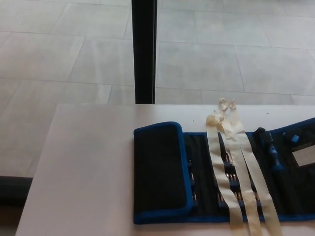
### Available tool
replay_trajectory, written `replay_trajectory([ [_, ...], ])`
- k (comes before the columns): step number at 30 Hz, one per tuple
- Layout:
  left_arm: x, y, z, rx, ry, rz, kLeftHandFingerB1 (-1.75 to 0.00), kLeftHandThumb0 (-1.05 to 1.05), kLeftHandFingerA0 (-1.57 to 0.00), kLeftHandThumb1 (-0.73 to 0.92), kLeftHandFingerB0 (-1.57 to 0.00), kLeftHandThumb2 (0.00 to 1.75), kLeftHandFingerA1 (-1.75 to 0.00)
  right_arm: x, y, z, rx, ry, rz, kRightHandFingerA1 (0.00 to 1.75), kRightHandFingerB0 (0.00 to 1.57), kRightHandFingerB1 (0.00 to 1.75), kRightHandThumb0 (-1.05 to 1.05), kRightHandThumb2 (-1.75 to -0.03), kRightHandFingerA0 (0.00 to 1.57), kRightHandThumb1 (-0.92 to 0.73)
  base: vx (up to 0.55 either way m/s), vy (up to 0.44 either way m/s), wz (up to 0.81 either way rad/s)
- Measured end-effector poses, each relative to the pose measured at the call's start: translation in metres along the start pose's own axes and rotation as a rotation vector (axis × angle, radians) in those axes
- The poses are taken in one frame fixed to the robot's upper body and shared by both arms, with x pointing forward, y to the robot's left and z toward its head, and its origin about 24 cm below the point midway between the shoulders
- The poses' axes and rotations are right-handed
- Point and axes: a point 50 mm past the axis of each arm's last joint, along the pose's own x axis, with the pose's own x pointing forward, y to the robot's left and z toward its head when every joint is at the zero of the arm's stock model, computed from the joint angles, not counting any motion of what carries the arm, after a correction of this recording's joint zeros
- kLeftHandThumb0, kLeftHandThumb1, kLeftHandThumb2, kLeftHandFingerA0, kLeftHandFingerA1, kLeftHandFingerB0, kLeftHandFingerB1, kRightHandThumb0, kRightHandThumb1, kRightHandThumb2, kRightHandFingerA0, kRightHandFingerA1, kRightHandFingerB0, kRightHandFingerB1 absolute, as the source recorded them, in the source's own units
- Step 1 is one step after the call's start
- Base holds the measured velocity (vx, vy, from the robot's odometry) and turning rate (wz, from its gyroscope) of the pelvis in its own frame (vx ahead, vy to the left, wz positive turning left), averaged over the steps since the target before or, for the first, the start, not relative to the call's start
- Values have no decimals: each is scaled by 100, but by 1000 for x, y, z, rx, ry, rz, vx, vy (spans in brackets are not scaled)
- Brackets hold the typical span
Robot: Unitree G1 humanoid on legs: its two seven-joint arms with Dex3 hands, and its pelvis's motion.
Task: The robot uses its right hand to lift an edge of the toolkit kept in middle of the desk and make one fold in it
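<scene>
A black fabric toolkit roll (pixel 226 172) with blue trim lies spread on the white desk (pixel 83 167), running off the picture's right edge. Its left end flap (pixel 160 169) is folded over onto the body. Three cream ribbon straps (pixel 236 167) lie across the pockets, their ends reaching past the far edge. Blue-handled tools (pixel 273 150) sit in the pockets on the right. Neither hand shows in the head view.
A black vertical post (pixel 144 49) stands behind the desk's far edge. Beyond it is a pale tiled floor (pixel 221 54). A white label (pixel 302 156) sits on the toolkit's right part.
</scene>
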Motion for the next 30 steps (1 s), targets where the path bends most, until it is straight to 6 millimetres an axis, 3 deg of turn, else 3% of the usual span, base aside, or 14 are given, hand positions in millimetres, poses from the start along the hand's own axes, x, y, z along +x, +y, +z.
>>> replay_trajectory([
  [1, 1, 3, 2, -19, -2, 10, -65, -86, -48, 92, -38, 72, -76, 1, -2, 2, 34, -3, -11, 100, 29, 63, -76, -63, 67, -77, 0, 0, 0],
  [5, 3, 13, 9, -105, -4, 55, -72, -81, -46, 78, -41, 123, -73, 2, -15, 8, 196, -12, -68, 98, 42, 66, -76, -63, 75, -78, 0, 0, 0],
  [7, 3, 19, 10, -147, 3, 79, -74, -86, -48, 92, -48, 72, -74, 2, -25, 9, 276, -14, -108, 87, 33, 64, -76, -64, 62, -79, 0, 0, 0],
  [8, 4, 22, 9, -172, 10, 92, -71, -80, -46, 78, -45, 123, -72, 2, -30, 9, 321, -14, -129, 107, 35, 66, -75, -64, 67, -77, 0, 0, 0],
  [9, 4, 24, 9, -188, 14, 102, -61, -84, -42, 92, -39, 74, -69, 2, -34, 10, 354, -16, -145, 98, 31, 65, -74, -63, 61, -76, 0, 0, 0],
  [13, 4, 29, 7, -255, 32, 130, -55, -84, -36, 92, -32, 73, -68, 2, -49, 16, 499, -31, -218, 122, 15, 71, -75, -64, 63, -79, 0, 0, 0],
  [16, 4, 33, 5, -297, 45, 152, -80, -84, -56, 92, -47, 73, -78, 1, -60, 19, 602, -38, -271, 115, 29, 76, -67, -64, 47, -85, 0, 0, 0],
  [17, 4, 35, 4, -312, 49, 162, -131, -83, -68, 92, -50, 72, -105, 1, -64, 19, 644, -37, -292, 170, 38, 82, -66, -64, 71, -82, 0, 0, 0],
  [18, 3, 37, 3, -323, 52, 171, -96, -81, -74, 77, -54, 121, -98, 0, -68, 18, 677, -32, -314, 162, 29, 79, -65, -66, 72, -79, 0, 0, 0],
  [20, 3, 41, 2, -345, 58, 187, -108, -84, -61, 92, -49, 71, -90, -1, -76, 16, 734, -17, -354, 165, 34, 82, -66, -67, 89, -82, 0, 0, 0],
  [23, 2, 46, 1, -372, 67, 208, -62, -82, -46, 75, -32, 115, -73, -4, -89, 16, 808, 3, -419, 174, 55, 120, -70, -65, 95, -83, 0, 0, 0],
  [24, 2, 46, 0, -377, 71, 213, -110, -84, -61, 92, -49, 71, -88, -4, -94, 17, 827, 6, -438, 173, 78, 115, -71, -71, 112, -78, 0, 0, 0],
  [25, 2, 47, -1, -381, 75, 217, -75, -86, -50, 92, -39, 76, -78, -5, -97, 20, 839, 3, -451, 158, 32, 91, -72, -69, 94, -78, 0, 0, 0],
  [30, 2, 47, -3, -397, 88, 229, -83, -84, -54, 92, -43, 73, -78, -4, -106, 56, 907, -93, -446, 94, 15, 50, -71, -64, 67, -82, 0, 0, 0],
])
